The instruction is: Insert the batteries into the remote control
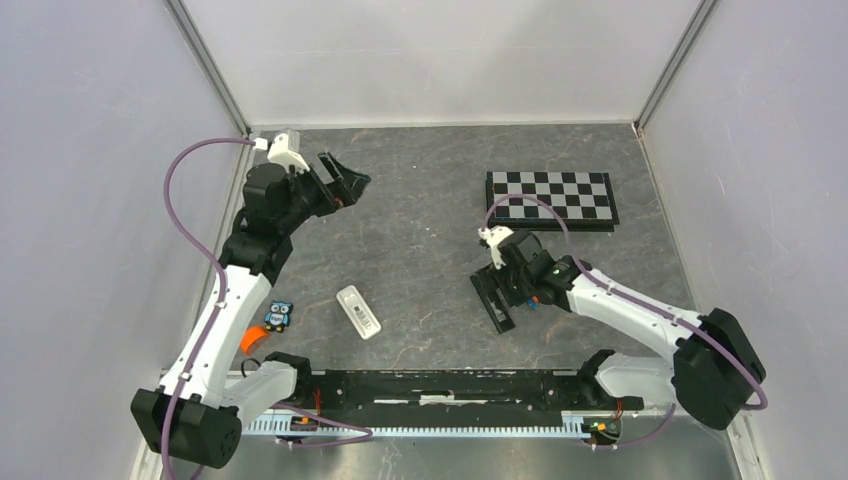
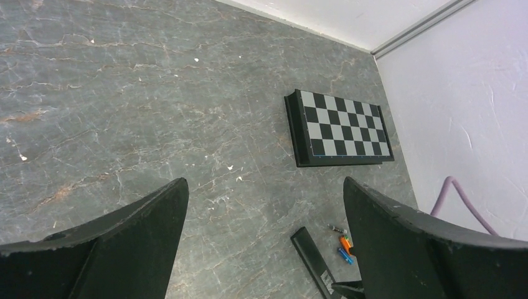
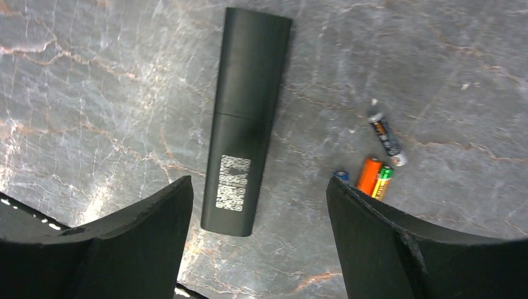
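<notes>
The remote control (image 3: 246, 118) is a long black bar lying label side up on the dark stone table; it also shows in the top view (image 1: 494, 303) and the left wrist view (image 2: 311, 255). Beside it lie the batteries: an orange one (image 3: 368, 174) next to a green-gold one (image 3: 381, 182), a dark one (image 3: 386, 140), and a blue tip (image 3: 340, 175) mostly hidden behind my right finger. My right gripper (image 3: 256, 187) hovers open over the remote's labelled end, touching nothing. My left gripper (image 1: 345, 185) is raised at the far left, open and empty (image 2: 264, 184).
A folded chessboard (image 1: 550, 200) lies at the back right. A small white remote-like device (image 1: 358, 311) sits near the front centre. An owl figure (image 1: 278, 316) and an orange object (image 1: 252, 340) lie by the left arm. White walls enclose the table.
</notes>
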Available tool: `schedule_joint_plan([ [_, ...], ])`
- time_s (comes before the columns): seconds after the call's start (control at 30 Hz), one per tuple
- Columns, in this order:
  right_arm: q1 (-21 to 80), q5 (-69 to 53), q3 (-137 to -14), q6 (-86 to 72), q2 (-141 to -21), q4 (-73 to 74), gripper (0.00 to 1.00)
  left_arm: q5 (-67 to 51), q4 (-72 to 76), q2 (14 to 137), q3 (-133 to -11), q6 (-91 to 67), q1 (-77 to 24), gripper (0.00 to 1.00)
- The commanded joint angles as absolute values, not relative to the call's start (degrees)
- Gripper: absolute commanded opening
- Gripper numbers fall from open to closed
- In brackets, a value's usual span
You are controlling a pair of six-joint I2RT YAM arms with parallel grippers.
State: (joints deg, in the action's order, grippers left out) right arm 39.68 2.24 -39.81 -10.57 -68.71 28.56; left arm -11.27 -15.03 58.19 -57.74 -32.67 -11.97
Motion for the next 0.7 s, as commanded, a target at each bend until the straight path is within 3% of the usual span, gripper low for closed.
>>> schedule_joint_plan([
  [0.0, 43.7, 4.4, -39.7, -11.9, -71.2, 27.7, 0.83, -13.4, -12.4, 57.5, -57.1, -35.2, -11.8, 1.0],
  [0.4, 48.0, 10.7, -45.5, -15.6, -84.8, 28.7, 0.68, -13.1, -13.0, 57.0, -56.8, -34.3, -11.8, 1.0],
  [0.67, 47.4, 5.7, -48.8, -17.5, -90.0, 29.1, 0.63, -12.3, -14.0, 56.5, -56.8, -32.4, -11.8, 1.0],
])
